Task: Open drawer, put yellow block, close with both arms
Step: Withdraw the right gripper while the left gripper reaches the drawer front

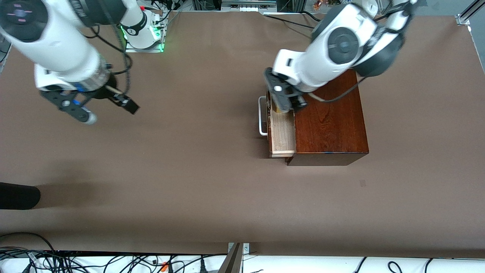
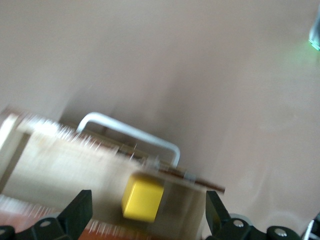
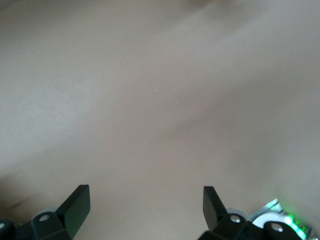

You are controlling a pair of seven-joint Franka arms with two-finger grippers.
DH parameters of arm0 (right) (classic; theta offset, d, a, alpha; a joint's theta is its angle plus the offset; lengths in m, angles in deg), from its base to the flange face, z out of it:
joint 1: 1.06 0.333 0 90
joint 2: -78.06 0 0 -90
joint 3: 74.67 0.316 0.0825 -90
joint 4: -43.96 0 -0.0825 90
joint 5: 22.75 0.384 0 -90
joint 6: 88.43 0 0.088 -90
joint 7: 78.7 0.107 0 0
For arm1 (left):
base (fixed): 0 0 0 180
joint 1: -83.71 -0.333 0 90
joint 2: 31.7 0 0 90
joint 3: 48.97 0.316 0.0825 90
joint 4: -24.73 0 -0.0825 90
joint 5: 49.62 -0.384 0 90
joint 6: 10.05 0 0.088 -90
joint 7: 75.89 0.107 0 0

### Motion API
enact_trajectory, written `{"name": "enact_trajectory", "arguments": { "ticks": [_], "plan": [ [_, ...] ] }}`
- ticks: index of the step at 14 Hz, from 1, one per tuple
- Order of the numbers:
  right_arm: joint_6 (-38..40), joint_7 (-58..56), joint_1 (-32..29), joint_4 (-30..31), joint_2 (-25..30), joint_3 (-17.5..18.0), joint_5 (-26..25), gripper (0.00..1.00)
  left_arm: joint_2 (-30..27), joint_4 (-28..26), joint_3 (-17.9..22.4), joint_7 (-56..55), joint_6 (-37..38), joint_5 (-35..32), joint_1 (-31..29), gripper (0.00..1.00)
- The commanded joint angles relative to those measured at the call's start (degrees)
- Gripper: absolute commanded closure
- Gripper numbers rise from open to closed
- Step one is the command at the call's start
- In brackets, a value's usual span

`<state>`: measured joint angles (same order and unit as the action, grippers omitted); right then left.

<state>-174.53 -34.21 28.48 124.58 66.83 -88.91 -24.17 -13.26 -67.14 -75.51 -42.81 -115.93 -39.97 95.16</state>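
Where the pale wood drawer [image 1: 282, 132] sticks out of the shiny dark box [image 1: 329, 121], under the wide-apart left gripper [image 2: 145, 212]: small smooth yellow block [image 2: 142, 200] inside, unheld. Over bare brown table [image 1: 189, 170], right gripper [image 1: 100, 110], moving, spread wide.

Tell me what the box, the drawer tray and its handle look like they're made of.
The box: likely wood with a glossy reddish-brown finish; grain and sheen show on top. The drawer tray: pale, unfinished-looking wood, matte with faint grain. The handle: a smooth white bar, metal or plastic; I can't tell which.
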Motion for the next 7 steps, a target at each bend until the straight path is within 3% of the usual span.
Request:
{"name": "enact_trajectory", "arguments": {
  "ticks": [1, 5, 7],
  "plan": [
    [-3.9, -9.9, -4.3, 11.2, 8.4, 0.1, -0.1, 0.0, 6.0, 2.0, -0.2, 9.1, -4.7, -5.2, 4.2, 0.0],
    [-4.3, -27.9, -12.3, 11.4, 8.9, 0.9, 0.0, 0.0, 11.3, 2.1, -0.2, 14.5, -10.5, -15.3, 8.5, 0.0],
    [-4.4, -33.3, -18.2, 11.4, 8.9, 4.5, 0.0, 0.0, 13.5, 1.9, -0.1, 14.7, -11.4, -16.5, 9.5, 0.0]
  ]
}}
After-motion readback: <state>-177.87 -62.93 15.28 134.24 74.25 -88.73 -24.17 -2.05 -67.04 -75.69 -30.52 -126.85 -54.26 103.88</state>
